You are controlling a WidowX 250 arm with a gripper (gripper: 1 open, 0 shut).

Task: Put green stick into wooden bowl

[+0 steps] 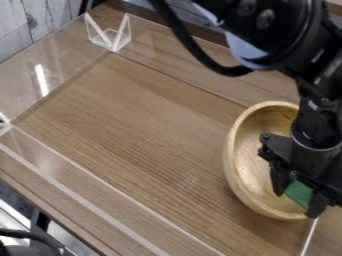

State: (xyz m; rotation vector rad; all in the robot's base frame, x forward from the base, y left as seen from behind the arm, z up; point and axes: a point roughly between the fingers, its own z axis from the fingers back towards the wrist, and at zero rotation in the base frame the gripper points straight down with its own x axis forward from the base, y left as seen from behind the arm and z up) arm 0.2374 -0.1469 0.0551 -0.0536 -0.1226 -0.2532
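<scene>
Now we have the end effector pointing straight down inside the wooden bowl, jaws clamped tight on the green stick. We judge it sits low over the hollow so the block drops without bouncing onto the surface. Only a small, bright green, matte patch shows between the dark fingers
</scene>
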